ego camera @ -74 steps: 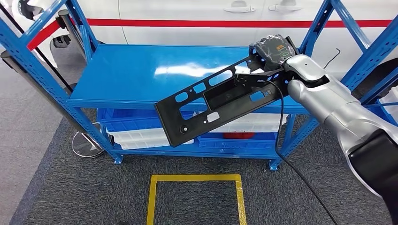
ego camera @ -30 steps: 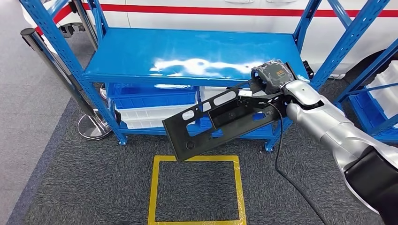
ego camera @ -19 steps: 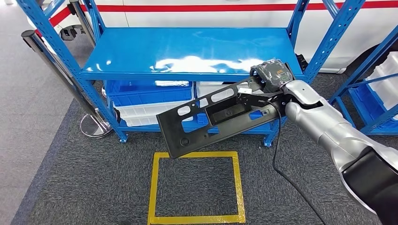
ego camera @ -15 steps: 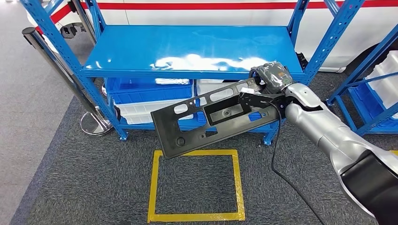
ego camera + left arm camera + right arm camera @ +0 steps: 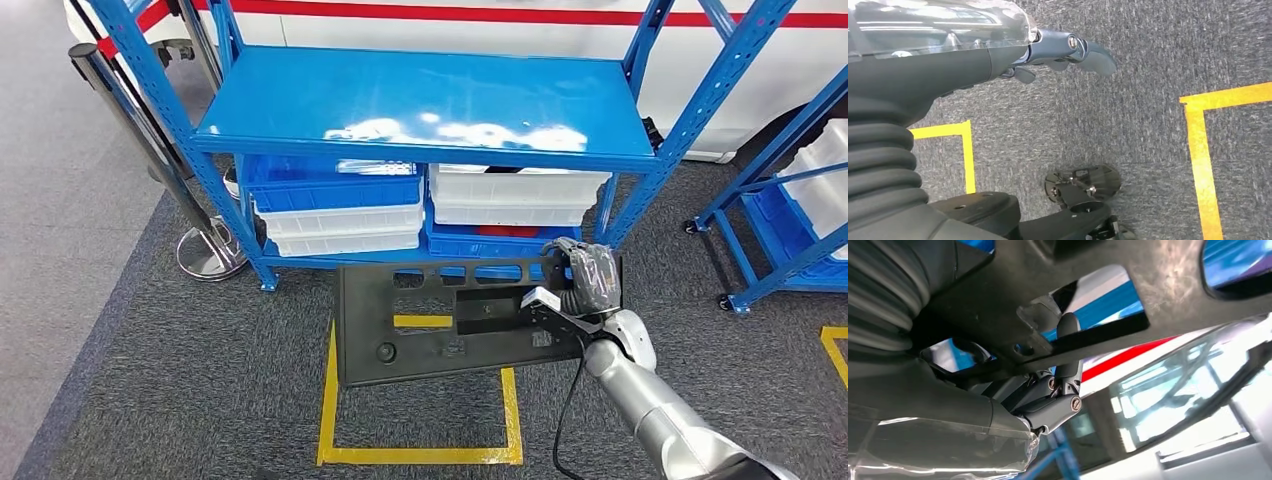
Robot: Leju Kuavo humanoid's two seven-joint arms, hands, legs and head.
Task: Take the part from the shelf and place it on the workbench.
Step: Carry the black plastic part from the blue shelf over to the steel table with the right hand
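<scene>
Part (image 5: pixel 440 322): flat black panel, matte, long and rectangular, with several slot-shaped and rectangular cutouts, a round hole near its lower left and a recessed box section in the middle. It is held off the floor in front of the shelf (image 5: pixel 420 100), roughly level with its long edge horizontal, covering the top side of the yellow tape square (image 5: pixel 420 455) on the floor; a strip of yellow shows through one cutout. Right hand (image 5: pixel 580 295) grips the part at its right end, fingers curled over the top edge, hand wrapped in clear plastic film, silver arm coming up from lower right with a black cable hanging beside it. In the right wrist view the part (image 5: pixel 1108 295) sits right over the hand (image 5: pixel 1048 405), rough-textured dark underside, a dark finger hooked up through a cutout. Left hand (image 5: pixel 1068 50) hangs over the carpet, holding nothing, dark fingers loosely spread, glossy clear cover on its back, grey ribbed cuff behind. Shelf is blue painted metal with perforated uprights, glossy bare top board, and blue and white plastic bins (image 5: pixel 340 205) stacked on the lower level. Floor is grey speckled carpet (image 5: pixel 180 380). Chrome post with a round base (image 5: pixel 205 255) stands left of the shelf. White vehicle body with a red stripe (image 5: pixel 480 14) behind.
</scene>
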